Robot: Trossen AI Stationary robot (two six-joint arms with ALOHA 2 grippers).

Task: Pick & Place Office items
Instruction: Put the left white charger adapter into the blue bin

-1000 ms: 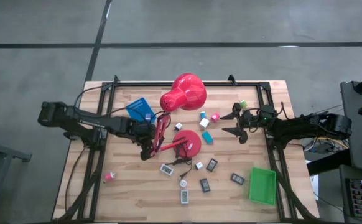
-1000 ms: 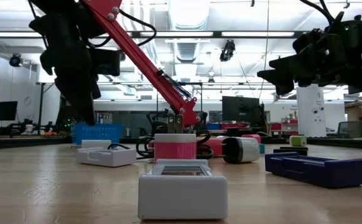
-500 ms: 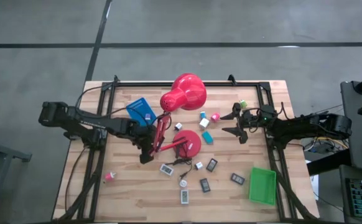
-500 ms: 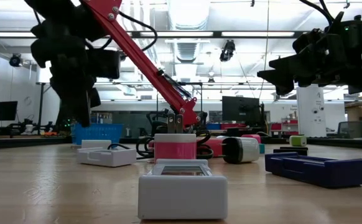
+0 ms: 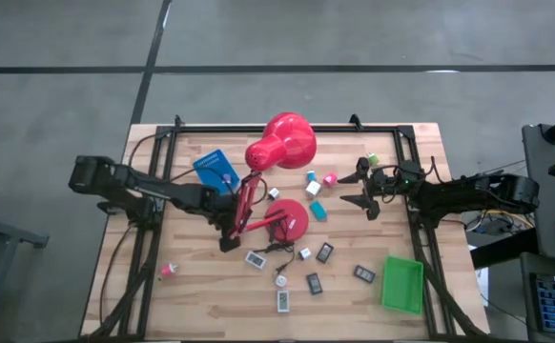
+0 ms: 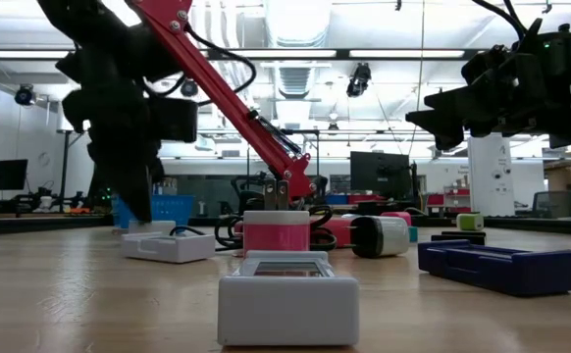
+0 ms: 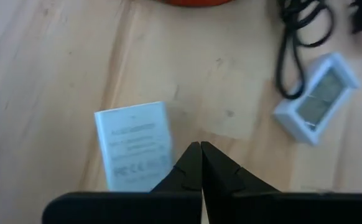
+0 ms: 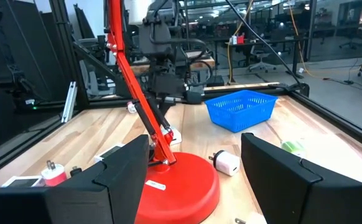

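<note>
My left gripper is shut and points steeply down, low over the table, just left of the red lamp's base. Its tips stand beside a white flat rectangle with printed text, one of the office items. Another white piece with a display lies a little further right, by a black cord. More small items lie scattered: teal, pink, green and dark rectangles. My right gripper waits open at the right, held level above the table. My left gripper comes slanting down from above with its fingers shut, their tips at the right-hand edge of the white printed rectangle. I cannot tell whether they touch it or the table. The rectangle lies flat on the wood.
The red desk lamp's arm rises right beside my left gripper, and its head hangs over the far middle. A blue tray sits at the far left and a green tray at the near right. A pink piece lies alone near left.
My left gripper has sunk toward the table and drifted a little toward the near edge, tipping steeper, still shut. My right arm has kept still. No item has moved.
</note>
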